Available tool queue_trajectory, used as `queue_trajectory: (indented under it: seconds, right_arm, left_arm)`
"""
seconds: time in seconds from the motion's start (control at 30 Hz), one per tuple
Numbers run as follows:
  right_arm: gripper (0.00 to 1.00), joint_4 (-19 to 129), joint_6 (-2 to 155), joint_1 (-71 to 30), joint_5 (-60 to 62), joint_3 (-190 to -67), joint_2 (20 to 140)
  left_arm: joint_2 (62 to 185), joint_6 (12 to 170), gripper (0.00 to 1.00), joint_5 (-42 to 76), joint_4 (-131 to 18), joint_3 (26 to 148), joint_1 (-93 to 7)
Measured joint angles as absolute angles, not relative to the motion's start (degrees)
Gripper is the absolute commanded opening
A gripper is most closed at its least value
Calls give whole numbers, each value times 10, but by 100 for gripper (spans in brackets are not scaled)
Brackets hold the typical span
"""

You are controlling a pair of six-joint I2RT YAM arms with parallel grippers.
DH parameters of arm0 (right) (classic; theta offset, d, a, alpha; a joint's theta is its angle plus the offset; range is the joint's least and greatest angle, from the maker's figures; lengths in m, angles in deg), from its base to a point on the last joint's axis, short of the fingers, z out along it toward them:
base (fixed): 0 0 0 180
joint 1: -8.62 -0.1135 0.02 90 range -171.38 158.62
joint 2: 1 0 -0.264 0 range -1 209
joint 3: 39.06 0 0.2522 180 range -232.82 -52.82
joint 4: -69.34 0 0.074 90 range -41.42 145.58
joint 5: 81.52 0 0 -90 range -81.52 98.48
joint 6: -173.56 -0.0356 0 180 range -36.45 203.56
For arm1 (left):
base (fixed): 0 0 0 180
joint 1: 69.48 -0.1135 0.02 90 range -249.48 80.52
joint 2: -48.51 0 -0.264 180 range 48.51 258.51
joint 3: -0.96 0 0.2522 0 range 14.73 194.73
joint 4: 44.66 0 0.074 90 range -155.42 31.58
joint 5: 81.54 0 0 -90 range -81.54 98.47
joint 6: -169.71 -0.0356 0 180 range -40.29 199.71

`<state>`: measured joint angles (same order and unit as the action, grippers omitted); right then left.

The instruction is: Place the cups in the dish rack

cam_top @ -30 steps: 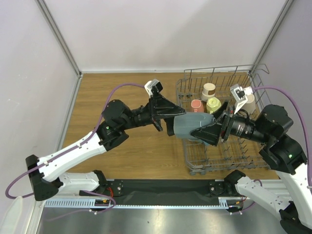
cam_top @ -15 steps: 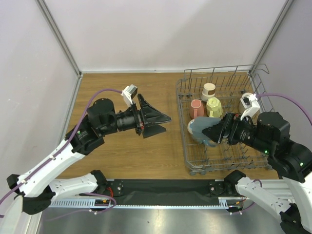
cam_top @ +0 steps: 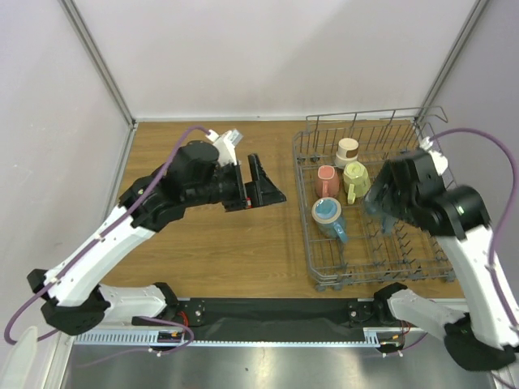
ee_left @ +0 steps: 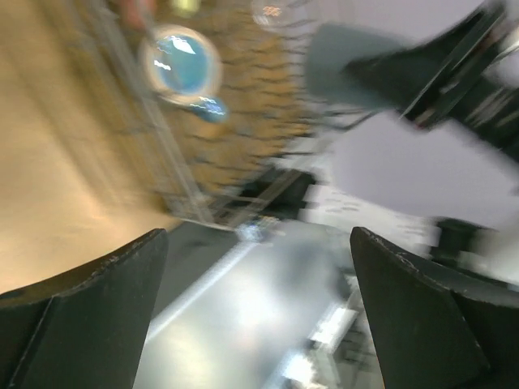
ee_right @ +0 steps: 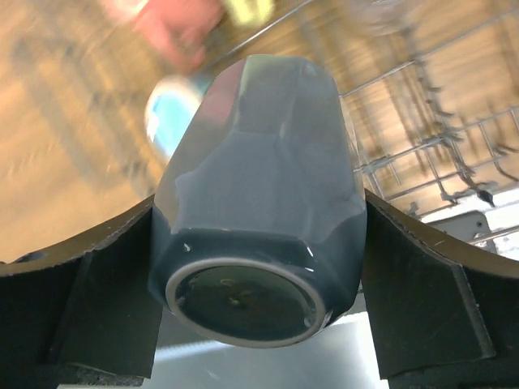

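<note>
Right gripper (ee_right: 258, 243) is clamped on the grey-blue cup (ee_right: 259, 178), one finger on each side, with the cup's base facing the wrist camera. It hangs above the dish rack (cam_top: 405, 251), just right of the yellow-cream cup (cam_top: 355, 176). A pink cup (cam_top: 327, 180), a beige cup (cam_top: 347, 149) and a blue mug (cam_top: 327, 215) sit in the rack's left part. The left gripper (cam_top: 258, 185) is spread wide and empty over the tabletop (cam_top: 211, 235), left of the rack.
</note>
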<state>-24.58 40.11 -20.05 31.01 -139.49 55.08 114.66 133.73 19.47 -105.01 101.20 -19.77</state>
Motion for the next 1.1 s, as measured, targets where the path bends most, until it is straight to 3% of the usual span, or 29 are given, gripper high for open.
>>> queue_trajectory:
  seconds: [0.2, 0.43, 0.7, 1.1]
  right_arm:
    - [0, -230, 427, 35, 281, -1402, 638]
    - [0, -233, 470, 267, 221, -1371, 652]
    - [0, -232, 475, 282, 164, -1323, 672]
    - [0, -233, 458, 282, 156, -1237, 651]
  left_arm:
    - [1172, 1192, 100, 130, -1108, 1020, -204]
    - [1133, 1071, 100, 111, -1111, 953, -247]
    - [1098, 983, 100, 121, -1108, 916, -347]
    - [1080, 914, 100, 122, -1098, 906, -322]
